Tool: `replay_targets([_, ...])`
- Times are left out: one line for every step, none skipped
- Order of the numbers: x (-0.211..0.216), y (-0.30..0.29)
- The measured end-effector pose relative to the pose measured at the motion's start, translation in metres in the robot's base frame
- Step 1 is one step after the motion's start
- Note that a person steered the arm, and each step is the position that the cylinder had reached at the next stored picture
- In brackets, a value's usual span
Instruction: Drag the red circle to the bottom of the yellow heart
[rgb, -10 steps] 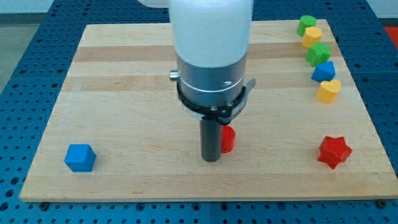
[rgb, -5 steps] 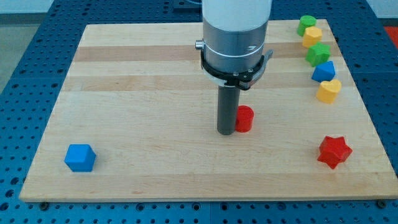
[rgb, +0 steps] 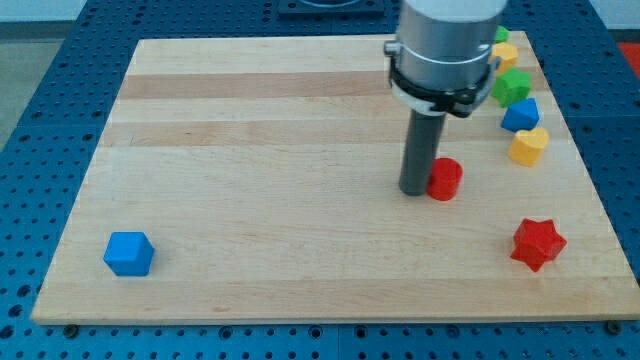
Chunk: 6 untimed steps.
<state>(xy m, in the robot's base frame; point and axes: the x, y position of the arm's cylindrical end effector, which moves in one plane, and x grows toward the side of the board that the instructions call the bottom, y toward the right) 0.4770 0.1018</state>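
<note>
In the one camera view, my tip (rgb: 416, 191), the lower end of the straight dark rod, rests on the pale wooden table (rgb: 250, 150) touching the view's-left side of the small red circle block (rgb: 445, 179). There is no pincer on this arm, so nothing is clenched or released; the rod only presses against the block's side. Taking the yellow heart-shaped block (rgb: 528, 146) as the landmark, the red circle lies to the view's left of it and a little lower, near but clearly apart, with bare wood between them. Judging from that, the task is well along but not finished: the circle has to travel further toward the view's right and slightly down to sit directly under the heart, so the push from the left side looks suitable, with some steering toward the view's bottom still needed. Above the yellow heart runs a column of blocks: a blue one (rgb: 520, 115), a green one (rgb: 514, 86), then a yellow one (rgb: 503, 53) partly hidden by the arm's grey housing, and a green edge behind that. Below the heart, toward the view's bottom, sits a red star block (rgb: 538, 243), close to the goal spot and worth avoiding. Far to the heart's left and lower is a blue cube-like block (rgb: 129, 253). The table rests on a blue perforated base (rgb: 40, 120).
</note>
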Motion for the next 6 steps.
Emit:
replay_targets([0.0,0.019])
replay_targets([-0.005,0.019])
replay_targets([-0.012,0.019])
replay_targets([-0.02,0.021])
replay_targets([-0.023,0.027])
replay_targets([-0.017,0.039])
